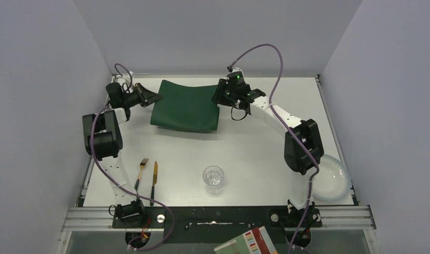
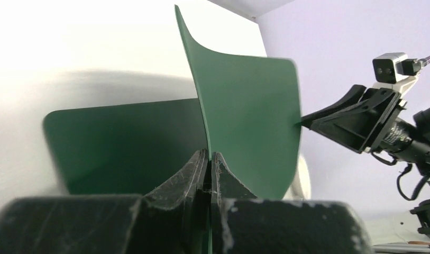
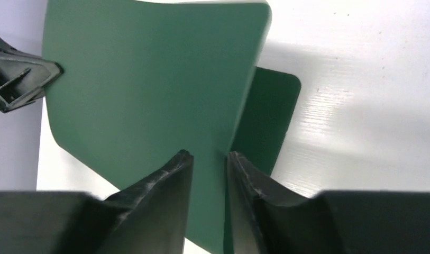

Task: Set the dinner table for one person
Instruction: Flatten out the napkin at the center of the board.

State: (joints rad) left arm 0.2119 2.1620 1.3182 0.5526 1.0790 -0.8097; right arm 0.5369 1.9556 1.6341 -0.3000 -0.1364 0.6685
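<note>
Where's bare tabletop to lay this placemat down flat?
The widest bare patch of the dinner table lies to the right of the placemat and the glass. It runs from glass to plate. Near left is crowded: fork and knife side by side.

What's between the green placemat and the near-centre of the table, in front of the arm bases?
The clear glass stands upright on the table there, in the placemat's path. The fork and knife lie to its left and the plate far right, all off that line. The glass would likely need moving first.
</note>
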